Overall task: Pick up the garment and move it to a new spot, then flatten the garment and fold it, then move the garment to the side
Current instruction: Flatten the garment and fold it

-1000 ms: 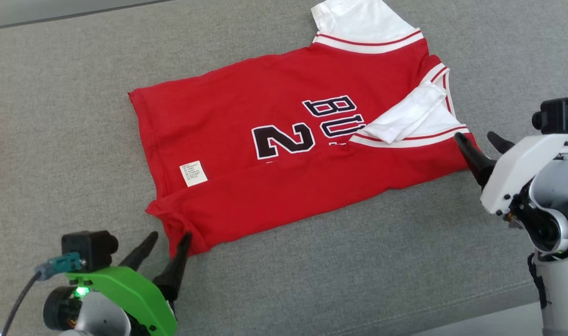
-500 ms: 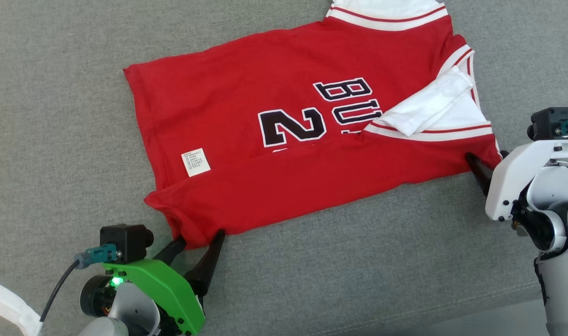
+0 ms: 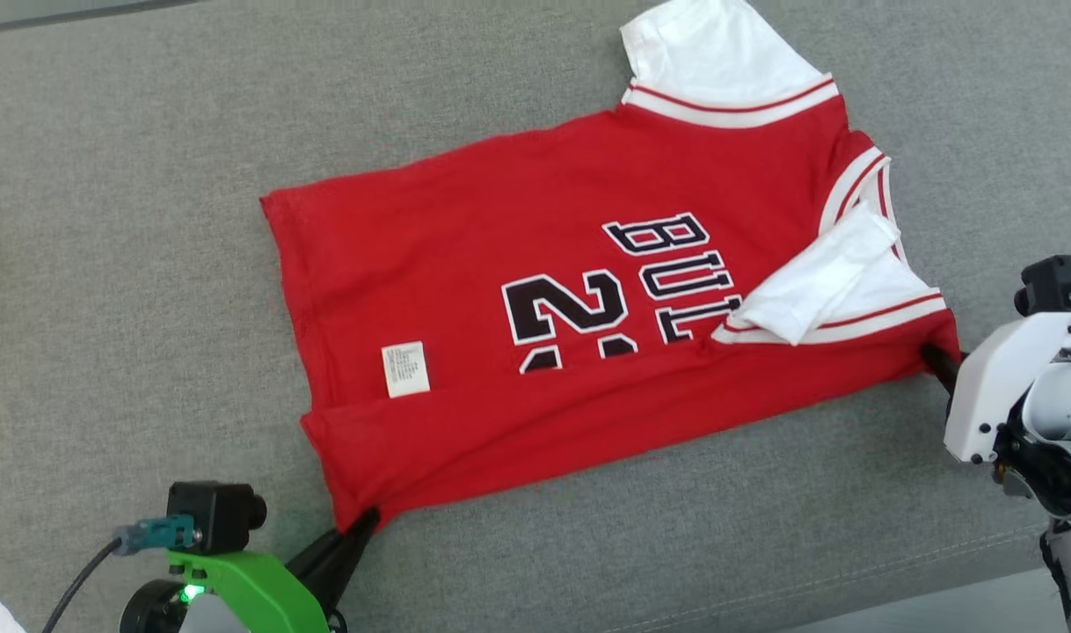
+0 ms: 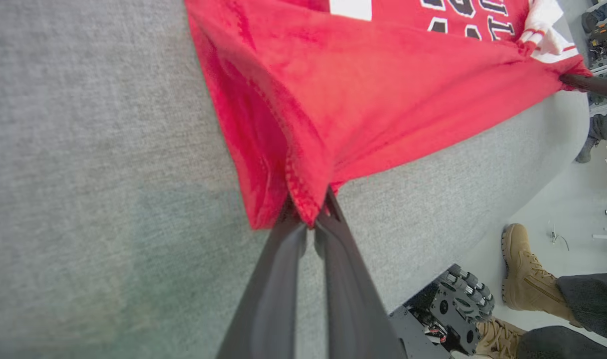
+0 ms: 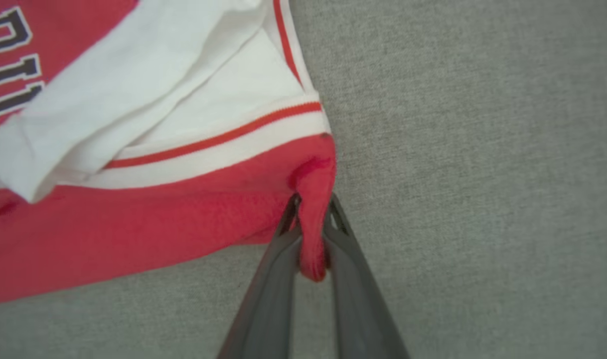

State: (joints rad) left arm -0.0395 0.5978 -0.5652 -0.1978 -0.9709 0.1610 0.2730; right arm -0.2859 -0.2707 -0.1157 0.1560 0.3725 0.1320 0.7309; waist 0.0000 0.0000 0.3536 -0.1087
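**Fingers went from open to clamped on the jersey [image 3: 535, 264]**

A second ago both sets sat open just off its near edge. Now the left gripper [image 3: 360, 527] is pinched tight on the near-left hem corner, and the right gripper [image 3: 937, 360] on the near-right one by the white sleeve [image 3: 817, 286]. The jersey lies mid grey cushion [image 3: 149, 132] with its near flap folded over. More folding and the move aside look left to do.

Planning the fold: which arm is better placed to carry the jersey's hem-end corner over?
Left. The left gripper is shut on the jersey at its hem corner, near the white label; the right gripper is shut on the opposite corner, beside the folded white sleeve.
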